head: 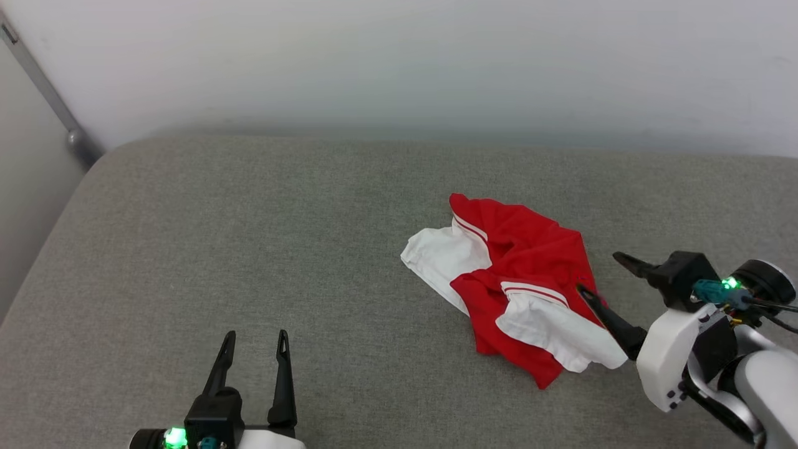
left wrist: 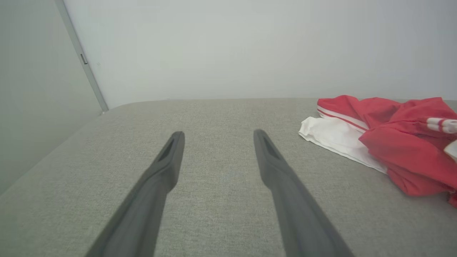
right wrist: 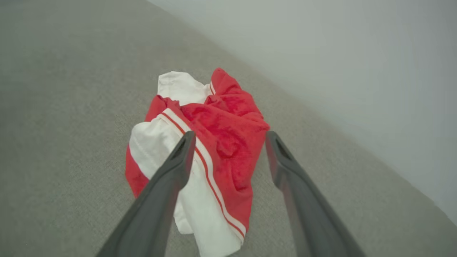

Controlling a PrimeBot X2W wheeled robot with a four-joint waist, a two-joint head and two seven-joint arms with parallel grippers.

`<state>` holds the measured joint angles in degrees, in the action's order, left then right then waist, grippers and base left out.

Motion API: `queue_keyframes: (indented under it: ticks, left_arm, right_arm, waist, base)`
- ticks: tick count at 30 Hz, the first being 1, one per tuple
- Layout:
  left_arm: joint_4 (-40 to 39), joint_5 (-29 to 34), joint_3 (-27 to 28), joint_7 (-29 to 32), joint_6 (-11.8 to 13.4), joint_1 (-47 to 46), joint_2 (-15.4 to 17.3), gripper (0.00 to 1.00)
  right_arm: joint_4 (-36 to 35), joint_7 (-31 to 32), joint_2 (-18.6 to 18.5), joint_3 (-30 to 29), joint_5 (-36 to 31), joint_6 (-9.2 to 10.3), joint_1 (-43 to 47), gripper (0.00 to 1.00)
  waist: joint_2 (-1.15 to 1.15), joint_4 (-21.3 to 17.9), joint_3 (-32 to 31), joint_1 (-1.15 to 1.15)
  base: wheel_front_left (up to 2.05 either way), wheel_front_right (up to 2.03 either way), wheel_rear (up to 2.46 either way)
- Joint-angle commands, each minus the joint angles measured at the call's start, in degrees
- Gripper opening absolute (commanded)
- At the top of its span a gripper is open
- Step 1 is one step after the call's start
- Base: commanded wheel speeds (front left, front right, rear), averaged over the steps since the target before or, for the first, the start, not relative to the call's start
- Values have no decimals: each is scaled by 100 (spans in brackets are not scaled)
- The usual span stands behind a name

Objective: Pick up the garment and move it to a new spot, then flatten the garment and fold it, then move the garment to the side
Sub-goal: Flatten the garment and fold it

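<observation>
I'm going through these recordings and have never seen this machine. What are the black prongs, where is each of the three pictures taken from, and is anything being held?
This is a two-armed robot. Each pair of black prongs is a pincer at the end of an arm.

One picture looks down from the robot's head: the left pincer sits low and open above the grey padded surface, and the right pincer is open beside the garment, a crumpled red shirt with white sleeves.

The other two come from cameras on the wrists, looking along the prongs. The left one faces bare fabric; the right one aims at the shirt.

Nothing is held yet.
</observation>
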<state>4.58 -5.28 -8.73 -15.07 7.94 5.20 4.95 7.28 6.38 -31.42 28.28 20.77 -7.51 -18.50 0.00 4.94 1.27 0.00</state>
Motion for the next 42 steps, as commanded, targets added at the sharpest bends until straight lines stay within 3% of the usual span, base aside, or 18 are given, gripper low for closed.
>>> queue_keyframes:
  ticks: [1, 2, 3, 4, 7, 8, 19, 24, 25, 26, 34, 42]
  left_arm:
    - [-18, 28, 19, -15, -38, -127, -35, 100]
    - [-13, 35, 20, -15, -47, -157, -53, 100]
    - [-13, 35, 20, -15, -47, -157, -53, 100]
    - [0, 39, 26, -15, -79, -237, -85, 100]
    - [9, 45, 17, -15, -81, -297, -107, 100]
    - [10, 42, -24, -15, -91, -404, -138, 100]
    - [44, -65, -95, -15, -39, -740, -202, 100]
    - [78, -141, -128, -15, 20, -813, -208, 100]
    - [86, -153, -131, -15, 32, -806, -207, 100]
    - [99, -168, -130, -15, 50, -797, -208, 100]
    - [192, -238, -109, -15, 106, -598, -206, 100]
    - [207, -271, -70, -15, 109, -344, -208, 100]
  right_arm:
    - [-163, 490, -469, 449, 422, 4, -327, 100]
    - [-227, 780, -710, 727, 627, 4, -443, 100]
    - [-227, 780, -710, 727, 627, 4, -443, 100]
    - [-357, 1279, -1069, 1216, 1016, 4, -684, 100]
    - [-443, 1744, -1357, 1649, 1409, 4, -921, 100]
    - [-504, 2246, -1661, 2255, 1813, 4, -1281, 100]
    - [-57, 2763, -1880, 4129, 2506, 3, -2103, 100]
    - [141, 2677, -1809, 4526, 2560, 4, -2113, 100]
    - [125, 2590, -1793, 4545, 2493, 5, -2148, 41]
    - [135, 2480, -1782, 4544, 2461, 7, -2172, 0]
    - [270, 1586, -1921, 4506, 2448, 5, -2546, 0]
    - [186, 889, -2587, 4102, 2881, 5, -2268, 0]
  waist:
    - [0, 11, 190, 0]
    - [0, 21, 255, 0]
    - [0, 21, 255, 0]
    - [0, 46, 383, 0]
    - [0, 80, 501, 0]
    - [0, 155, 689, 0]
    - [0, 412, 1275, 0]
    - [0, 438, 1346, 0]
    - [0, 426, 1341, 0]
    - [0, 415, 1335, 0]
    - [0, 199, 994, 0]
    - [0, 17, 585, 0]
  base:
    - [0, 0, 0]
    - [0, 0, 0]
    - [0, 0, 0]
    - [0, 0, 0]
    - [0, 0, 0]
    - [0, 0, 0]
    - [0, 0, 0]
    - [0, 0, 0]
    - [0, 0, 0]
    - [0, 0, 0]
    - [0, 0, 0]
    - [0, 0, 0]
